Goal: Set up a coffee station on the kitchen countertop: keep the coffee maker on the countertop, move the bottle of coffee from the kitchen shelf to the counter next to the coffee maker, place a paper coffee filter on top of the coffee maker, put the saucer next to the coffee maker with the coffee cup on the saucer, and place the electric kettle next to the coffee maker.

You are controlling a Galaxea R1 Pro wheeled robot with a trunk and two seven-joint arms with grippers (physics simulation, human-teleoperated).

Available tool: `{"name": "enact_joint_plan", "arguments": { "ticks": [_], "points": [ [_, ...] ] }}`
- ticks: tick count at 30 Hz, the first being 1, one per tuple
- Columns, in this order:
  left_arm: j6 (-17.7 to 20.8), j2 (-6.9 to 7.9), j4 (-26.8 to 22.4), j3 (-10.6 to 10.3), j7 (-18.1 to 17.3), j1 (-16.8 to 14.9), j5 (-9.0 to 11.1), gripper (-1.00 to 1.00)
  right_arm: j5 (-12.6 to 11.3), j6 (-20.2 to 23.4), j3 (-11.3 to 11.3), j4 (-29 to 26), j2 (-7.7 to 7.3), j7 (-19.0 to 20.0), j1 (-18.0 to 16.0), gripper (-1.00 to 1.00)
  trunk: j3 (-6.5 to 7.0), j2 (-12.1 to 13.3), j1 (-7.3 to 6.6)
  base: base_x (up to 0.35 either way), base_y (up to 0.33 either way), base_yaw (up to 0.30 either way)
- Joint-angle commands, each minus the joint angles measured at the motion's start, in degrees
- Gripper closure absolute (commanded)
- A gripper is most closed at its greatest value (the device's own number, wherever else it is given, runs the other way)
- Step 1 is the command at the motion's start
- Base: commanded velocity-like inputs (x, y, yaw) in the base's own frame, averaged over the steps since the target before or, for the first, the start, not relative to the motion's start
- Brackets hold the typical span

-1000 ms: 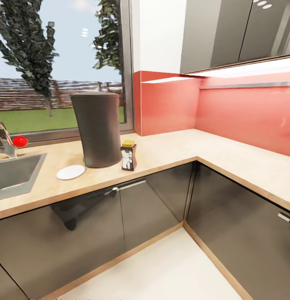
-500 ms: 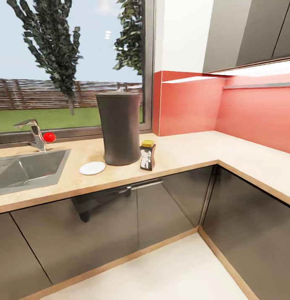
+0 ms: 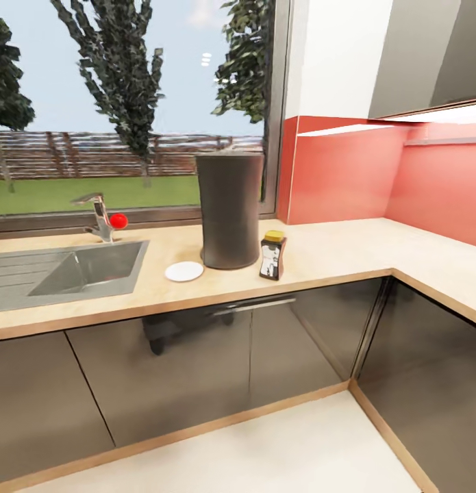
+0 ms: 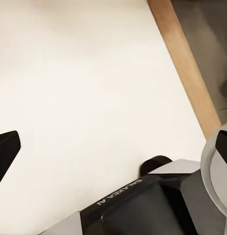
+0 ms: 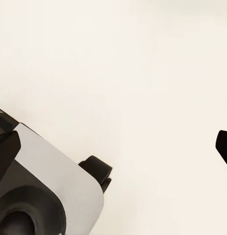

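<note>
Tan wood-grain kitchen countertop (image 3: 320, 257) — white round saucer (image 3: 184, 272) touching-close left of tall dark grey coffee maker (image 3: 229, 209) | small dark yellow-lidded bottle of coffee (image 3: 272, 255) just right | both grippers' openness — cannot tell, wrist cameras face pale floor | neither arm judged nearer

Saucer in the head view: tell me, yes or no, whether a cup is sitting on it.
No, the saucer lies bare on the kitchen countertop beside the coffee maker.

Glossy dark cabinet doors (image 3: 196, 370) under a red backsplash (image 3: 347, 174), a big window (image 3: 128, 109) onto trees and lawn, pale cream floor (image 3: 279, 452).
</note>
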Motion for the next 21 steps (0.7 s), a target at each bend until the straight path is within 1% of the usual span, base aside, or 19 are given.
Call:
{"name": "enact_joint_plan", "arguments": {
  "ticks": [1,6,14,18,21],
  "points": [
    [-0.4,0.04,0.0,-0.5,0.0,0.0,0.4,-1.0,-0.6,-0.1,0.4,0.0,-0.07,0.1,0.0,-1.0,-0.06,0.0,-0.02,-0.096,0.178,0.084],
    [-0.4,0.04,0.0,-0.5,0.0,0.0,0.4,-1.0,-0.6,-0.1,0.4,0.0,-0.01,0.1,0.0,-1.0,-0.06,0.0,-0.02,-0.05,0.094,0.171],
    [-0.4,0.04,0.0,-0.5,0.0,0.0,0.4,-1.0,-0.6,-0.2,0.4,0.0,0.01,0.0,0.0,-1.0,-0.06,0.0,-0.02,-0.007,0.013,0.254],
    [-0.4,0.04,0.0,-0.4,0.0,0.0,0.4,-1.0,-0.6,-0.2,0.4,0.1,0.01,0.0,0.0,-1.0,-0.06,0.0,-0.02,0.0,0.052,0.128],
    [-0.4,0.04,0.0,-0.4,0.0,0.0,0.4,-1.0,-0.6,-0.1,0.4,0.1,0.0,0.0,0.0,-1.0,-0.06,0.0,-0.02,0.0,0.207,0.044]
  ]
}}
